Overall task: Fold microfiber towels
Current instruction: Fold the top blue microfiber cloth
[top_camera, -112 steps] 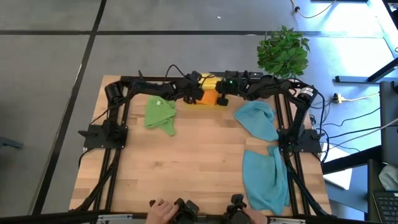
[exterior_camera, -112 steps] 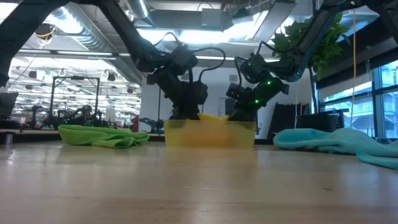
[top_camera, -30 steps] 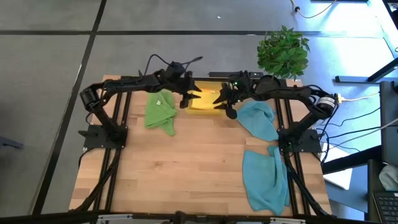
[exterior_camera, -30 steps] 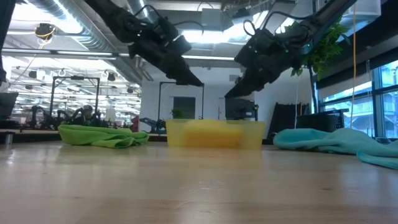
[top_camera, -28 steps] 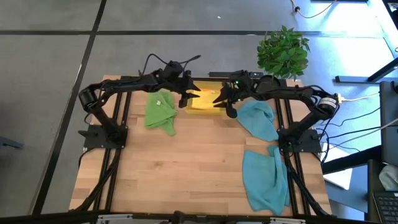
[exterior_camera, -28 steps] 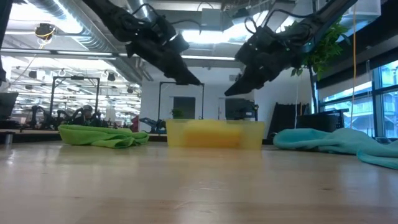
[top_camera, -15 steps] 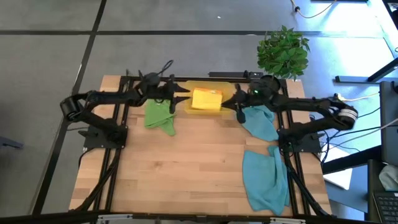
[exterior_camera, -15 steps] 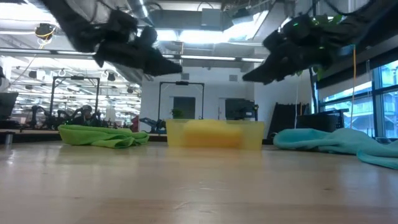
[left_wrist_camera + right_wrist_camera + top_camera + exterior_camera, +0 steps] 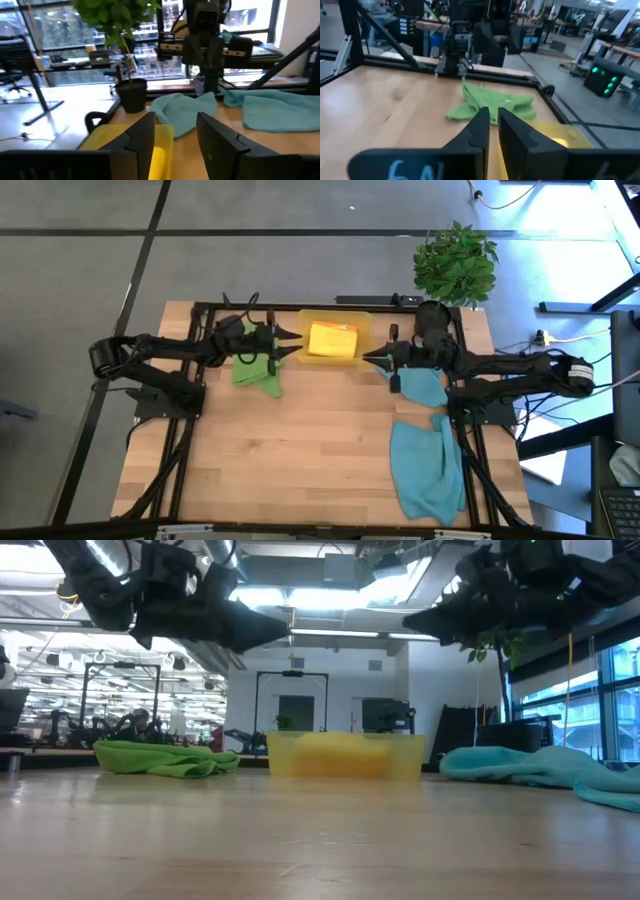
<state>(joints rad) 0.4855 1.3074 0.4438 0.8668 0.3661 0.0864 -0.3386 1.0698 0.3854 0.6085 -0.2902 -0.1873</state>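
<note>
The translucent yellow tray (image 9: 331, 340) serves as the landmark: a folded yellow towel (image 9: 332, 340) lies inside it. The left gripper (image 9: 290, 342) hovers just to the tray's left, above the crumpled green towel (image 9: 257, 363), with its fingers spread and holding nothing. The right gripper (image 9: 371, 357) hangs just to the tray's right, at the edge of a teal-blue towel (image 9: 418, 380), its fingers nearly pressed together and empty. A second teal-blue towel (image 9: 427, 468) lies well apart from the tray, toward the table's near right corner. Both fingertips point at the tray, so a careless descent could knock it or disturb the towel inside. A nearly closed right gripper would likely skid over the cloth instead of pinching it.
</note>
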